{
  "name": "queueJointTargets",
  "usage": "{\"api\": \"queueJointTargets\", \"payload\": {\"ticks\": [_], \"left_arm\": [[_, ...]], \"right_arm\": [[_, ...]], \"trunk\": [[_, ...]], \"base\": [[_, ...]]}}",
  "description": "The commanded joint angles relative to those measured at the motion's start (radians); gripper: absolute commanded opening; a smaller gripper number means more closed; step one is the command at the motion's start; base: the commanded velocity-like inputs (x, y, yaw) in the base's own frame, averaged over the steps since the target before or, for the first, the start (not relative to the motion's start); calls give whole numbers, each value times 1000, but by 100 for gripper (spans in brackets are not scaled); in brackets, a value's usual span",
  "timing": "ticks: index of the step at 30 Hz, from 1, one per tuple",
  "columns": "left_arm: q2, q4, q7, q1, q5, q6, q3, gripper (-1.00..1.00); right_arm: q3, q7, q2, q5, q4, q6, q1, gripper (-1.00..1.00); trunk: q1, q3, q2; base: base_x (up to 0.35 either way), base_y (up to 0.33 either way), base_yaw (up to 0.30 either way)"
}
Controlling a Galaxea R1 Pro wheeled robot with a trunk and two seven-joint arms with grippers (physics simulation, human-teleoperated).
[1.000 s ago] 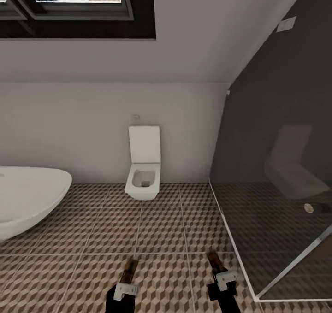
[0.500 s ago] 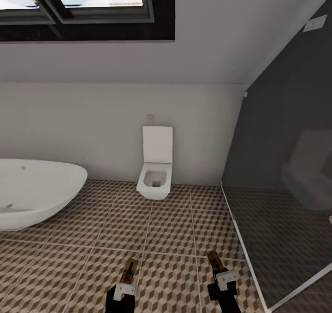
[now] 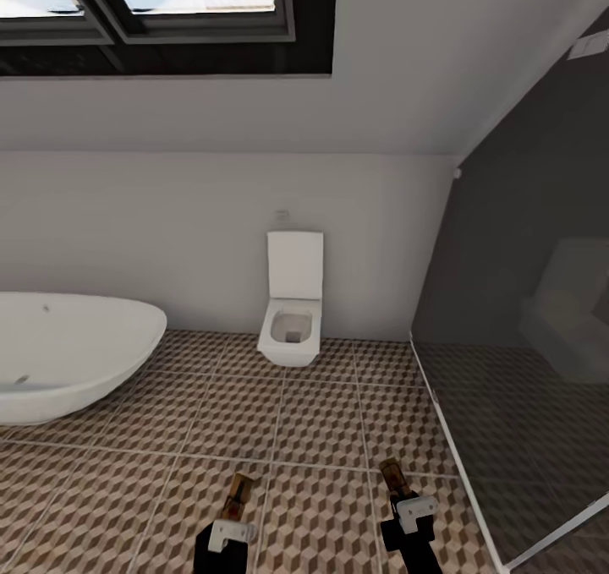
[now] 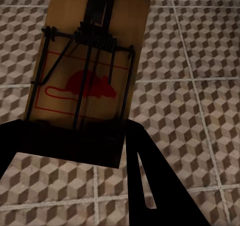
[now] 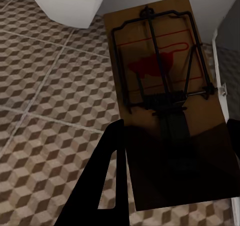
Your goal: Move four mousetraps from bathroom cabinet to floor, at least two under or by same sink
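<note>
Left hand (image 3: 238, 494) clamped on mousetrap (image 4: 87, 71); right hand (image 3: 392, 477) clamped on second mousetrap (image 5: 165, 101), both above bathroom floor (image 3: 321, 422). You face toilet (image 3: 292, 320), bathtub (image 3: 68, 354). Risk: dropping here leaves traps away from sink.

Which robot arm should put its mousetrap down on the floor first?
Probably either. The left gripper holds a mousetrap, the right gripper holds another mousetrap, and both hang at about the same height above the tiled floor. No sink is in sight, so neither side is nearer to it.
</note>
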Motion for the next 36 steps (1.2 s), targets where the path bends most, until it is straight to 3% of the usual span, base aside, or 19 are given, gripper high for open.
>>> {"api": "queueJointTargets", "payload": {"ticks": [1,18,24,25,27,29,31,33,36], "left_arm": [[1,2,11,-1,4,-4,-9,-100],[0,8,11,-1,4,-6,-9,-100],[-2,-18,20,-1,4,176,35,-100],[-3,-46,21,-2,4,226,61,-100],[-3,-126,21,-22,4,370,157,-100],[-3,-164,21,-76,3,521,249,-100],[-2,-144,22,-152,-3,623,301,-100],[-1,-42,23,-270,-22,673,325,-100],[1,75,23,-401,-34,693,333,-100]], "right_arm": [[2,-10,0,10,2,-1,-1,-100],[1,-12,-1,10,1,-1,-1,-100],[-2,-21,3,13,-24,37,-1,-100],[-2,-25,4,13,-52,66,-1,-100],[-3,-32,5,11,-168,188,-1,-100],[-3,-34,6,10,-298,331,-1,-100],[-4,-34,9,7,-422,443,-1,-100],[-4,-35,27,6,-537,523,-1,-100],[-3,-35,62,7,-615,584,-1,-100]], "trunk": [[1,-1,-2],[1,6,-2],[1,6,-2],[1,6,-2],[1,6,-2],[1,6,-2],[1,6,-2],[1,6,-2],[1,6,-2]], "base": [[0,189,-143],[0,32,-74],[0,0,0],[0,0,0],[0,0,0],[0,0,0],[0,0,0],[0,0,0],[0,0,0]]}}
